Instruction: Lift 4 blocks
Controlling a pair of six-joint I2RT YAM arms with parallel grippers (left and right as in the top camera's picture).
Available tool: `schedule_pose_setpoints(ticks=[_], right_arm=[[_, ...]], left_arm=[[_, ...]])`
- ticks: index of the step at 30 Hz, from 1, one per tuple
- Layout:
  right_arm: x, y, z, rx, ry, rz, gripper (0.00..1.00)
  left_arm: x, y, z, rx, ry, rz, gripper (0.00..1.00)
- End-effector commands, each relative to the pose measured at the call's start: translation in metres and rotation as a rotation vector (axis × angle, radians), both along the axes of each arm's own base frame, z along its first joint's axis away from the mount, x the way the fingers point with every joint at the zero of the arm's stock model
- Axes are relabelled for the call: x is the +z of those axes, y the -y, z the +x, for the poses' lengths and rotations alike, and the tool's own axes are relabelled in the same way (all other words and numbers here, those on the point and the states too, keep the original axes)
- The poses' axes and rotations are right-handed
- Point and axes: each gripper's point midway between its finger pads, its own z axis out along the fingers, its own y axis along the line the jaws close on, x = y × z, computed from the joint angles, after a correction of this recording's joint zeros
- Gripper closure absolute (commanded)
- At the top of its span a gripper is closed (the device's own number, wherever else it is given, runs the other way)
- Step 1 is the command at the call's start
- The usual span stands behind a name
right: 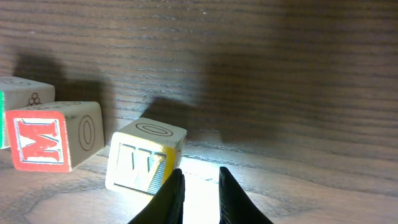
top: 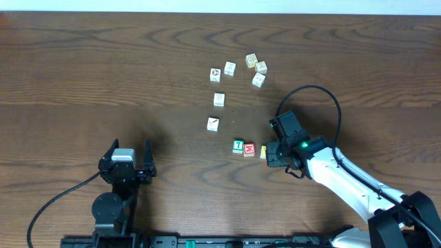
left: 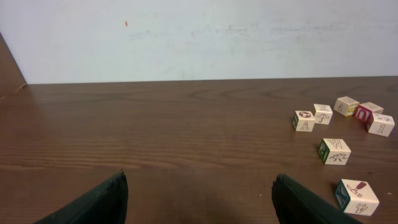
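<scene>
So, nothing lifted: yellow-orange block (right: 146,162), red block (right: 53,143), green block (top: 238,146) in row on table, white diagonal-mark block (top: 213,124) nearby. We see right gripper (right: 200,175) pinched nearly closed, empty (beside yellow-orange block). Left gripper (left: 200,199) spread wide, far off.

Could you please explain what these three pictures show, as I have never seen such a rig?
Two robot arms with two-finger grippers work at a table. One picture looks down from above; the other two come from cameras on each wrist. The left gripper stands open and empty. The right gripper is nearly closed on nothing, its tips beside the yellow block. Next to that lie a red block and a green block, then a white block and more picture cubes beyond.
</scene>
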Motion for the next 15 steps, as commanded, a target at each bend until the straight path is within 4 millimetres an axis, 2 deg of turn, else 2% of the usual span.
schedule_pose_setpoints(ticks=[1,15], right_arm=[[-0.003,-0.003,-0.002,-0.009,-0.013,0.014,0.83],[0.001,-0.019,0.002,-0.023,0.014,0.069,0.83]], left_arm=[[-0.015,-0.001,-0.001,0.004,-0.049,-0.005,0.26],[-0.015,-0.001,-0.001,0.004,-0.049,-0.004,0.26]])
